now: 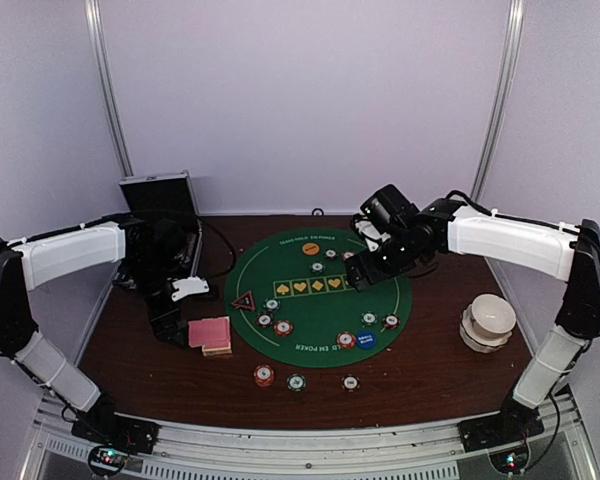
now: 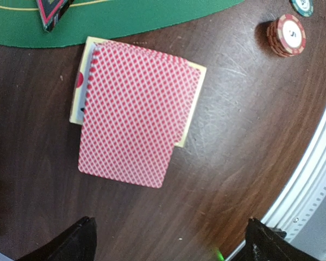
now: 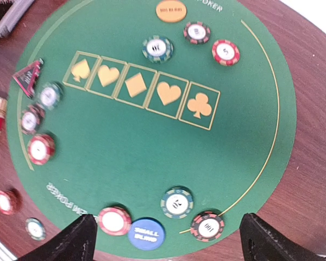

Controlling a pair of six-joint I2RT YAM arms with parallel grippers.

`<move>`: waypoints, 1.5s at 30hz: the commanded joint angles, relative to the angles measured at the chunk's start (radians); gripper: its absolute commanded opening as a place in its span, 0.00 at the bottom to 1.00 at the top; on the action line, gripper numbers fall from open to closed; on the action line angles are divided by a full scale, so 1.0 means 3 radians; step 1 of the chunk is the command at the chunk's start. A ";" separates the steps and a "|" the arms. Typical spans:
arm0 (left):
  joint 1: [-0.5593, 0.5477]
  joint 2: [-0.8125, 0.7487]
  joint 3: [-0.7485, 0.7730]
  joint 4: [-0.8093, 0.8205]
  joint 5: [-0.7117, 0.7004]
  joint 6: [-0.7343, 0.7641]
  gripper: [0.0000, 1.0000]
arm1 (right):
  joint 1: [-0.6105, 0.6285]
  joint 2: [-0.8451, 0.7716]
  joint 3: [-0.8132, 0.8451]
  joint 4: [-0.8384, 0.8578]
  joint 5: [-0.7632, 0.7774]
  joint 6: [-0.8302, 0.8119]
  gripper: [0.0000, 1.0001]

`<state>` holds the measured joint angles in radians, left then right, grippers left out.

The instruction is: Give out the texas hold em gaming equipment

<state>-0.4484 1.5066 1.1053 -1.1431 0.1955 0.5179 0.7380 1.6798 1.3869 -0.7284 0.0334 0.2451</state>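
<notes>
Red-backed cards lie skewed (on a box); left end effector, apart like the right end effector, may drag 2.

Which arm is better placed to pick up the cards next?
Left. The left gripper, open, hovers just left of the cards beside the mat; the right gripper, also open, hangs over the mat, away from them.

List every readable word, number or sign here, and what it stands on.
"SMALL BLIND": round blue marker disc.
"5": red-and-white striped chip stack.
"POKER": rim of the round green felt mat.
Spade, heart, diamond, heart, club signs: yellow boxes on that mat.
Round orange marker disc, other chips: too blurred to read.
</notes>
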 commanded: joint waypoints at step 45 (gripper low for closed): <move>-0.0075 0.0389 -0.0483 0.1222 -0.0210 0.0953 0.98 | 0.0040 -0.0263 0.0118 -0.0071 -0.0523 0.0339 1.00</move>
<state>-0.4660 1.6073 0.9703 -0.8135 0.1490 0.7876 0.7422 1.6360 1.3895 -0.7372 -0.1162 0.3447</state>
